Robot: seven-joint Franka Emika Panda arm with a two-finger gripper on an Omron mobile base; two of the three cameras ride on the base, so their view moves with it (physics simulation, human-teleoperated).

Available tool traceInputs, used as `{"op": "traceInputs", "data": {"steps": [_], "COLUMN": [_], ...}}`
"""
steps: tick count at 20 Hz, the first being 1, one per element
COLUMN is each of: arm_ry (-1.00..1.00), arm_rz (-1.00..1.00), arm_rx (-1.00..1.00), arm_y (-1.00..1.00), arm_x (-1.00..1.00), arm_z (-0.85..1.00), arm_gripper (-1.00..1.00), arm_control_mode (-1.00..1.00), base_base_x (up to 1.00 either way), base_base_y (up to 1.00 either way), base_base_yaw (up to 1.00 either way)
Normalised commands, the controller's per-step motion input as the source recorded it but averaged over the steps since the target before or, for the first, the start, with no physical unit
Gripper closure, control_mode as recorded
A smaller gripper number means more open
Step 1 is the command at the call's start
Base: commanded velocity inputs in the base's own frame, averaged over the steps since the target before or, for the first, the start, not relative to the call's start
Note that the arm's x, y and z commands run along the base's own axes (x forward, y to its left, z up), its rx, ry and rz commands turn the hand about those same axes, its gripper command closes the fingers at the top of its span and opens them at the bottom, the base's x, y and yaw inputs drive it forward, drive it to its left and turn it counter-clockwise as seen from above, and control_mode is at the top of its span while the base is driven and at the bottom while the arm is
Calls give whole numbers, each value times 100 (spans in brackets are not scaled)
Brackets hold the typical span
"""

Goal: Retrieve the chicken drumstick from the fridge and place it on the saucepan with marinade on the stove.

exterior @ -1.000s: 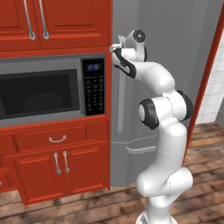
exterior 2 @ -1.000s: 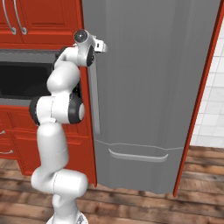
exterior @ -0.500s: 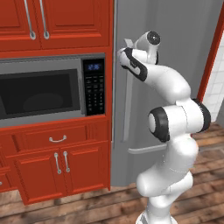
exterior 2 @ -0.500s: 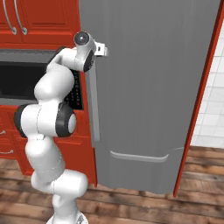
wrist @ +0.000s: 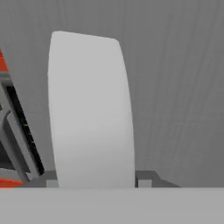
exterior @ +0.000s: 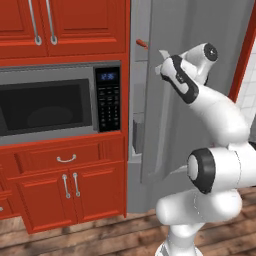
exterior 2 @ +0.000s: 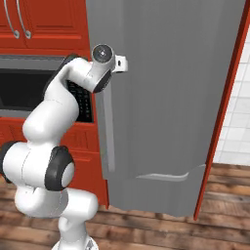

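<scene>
Gripper fingers straddle the fridge door handle, closed around it; door stands slightly ajar. Microwave sits just left.

Arm raised, fingers seemingly parted.

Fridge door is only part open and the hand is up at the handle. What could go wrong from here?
1. In the hand view the gripper sits astride the door handle with its tips close at either side; if they part while pulling, the handle may slip out and the door stall.
2. The fridge door shows just a narrow gap at its left edge, likely too tight to reach inside.
3. The microwave and red cabinets flank that gap; a wider swing should take the elbow away from them.
</scene>
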Motion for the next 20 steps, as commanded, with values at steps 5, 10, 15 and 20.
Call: {"op": "traceInputs", "data": {"steps": [5, 10, 15, 20], "arm_ry": [0, 0, 0, 0], "arm_rz": [9, 8, 8, 7], "arm_rx": [0, 0, 0, 0], "arm_y": [-80, -82, -73, -68], "arm_x": [-76, -69, -63, -53], "arm_z": [7, 8, 1, 2], "arm_gripper": [100, 100, 100, 100], "arm_control_mode": [-100, -100, -100, -100], "base_base_x": [0, 0, 0, 0], "base_base_y": [0, 0, 0, 0], "base_base_yaw": [0, 0, 0, 0]}}
